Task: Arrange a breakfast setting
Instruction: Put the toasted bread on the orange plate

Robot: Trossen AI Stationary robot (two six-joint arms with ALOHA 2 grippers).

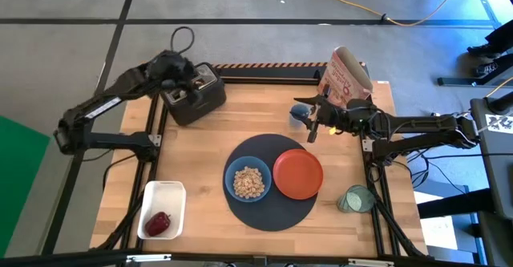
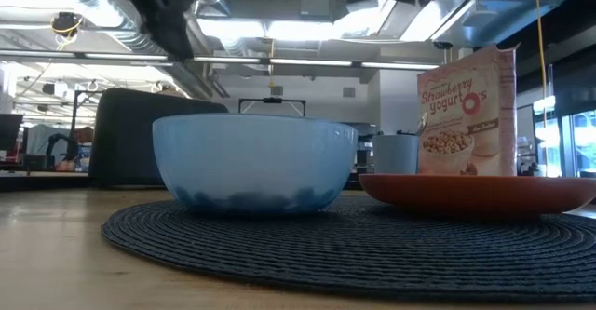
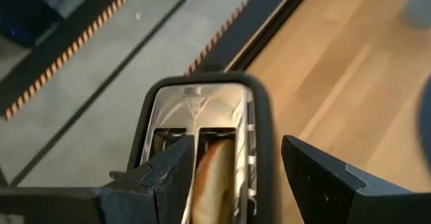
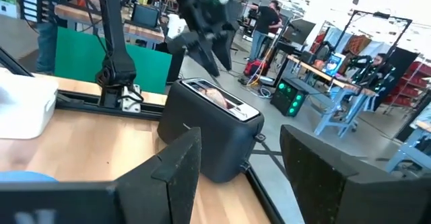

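Observation:
A black toaster (image 1: 195,96) stands at the table's far left with a toast slice (image 3: 211,178) upright in its slot. My left gripper (image 3: 236,177) hangs open just above the toaster's top (image 1: 183,81), its fingers on either side of the slice. My right gripper (image 1: 311,123) is open and empty at the far right, pointing toward the toaster (image 4: 215,126). A round dark placemat (image 1: 268,211) carries a light-blue bowl (image 1: 248,181) of cereal and an orange-red plate (image 1: 298,173). A green-tinted glass (image 1: 353,199) stands right of the mat. A red fruit (image 1: 158,222) lies in a white tray (image 1: 164,193). A spoon stands in the small grey-blue cup.
A cereal box (image 1: 345,78) stands at the far right, behind my right gripper, and a small grey-blue cup (image 1: 298,113) stands next to that gripper. The white tray sits at the near left corner. Bare wood lies between the toaster and the placemat.

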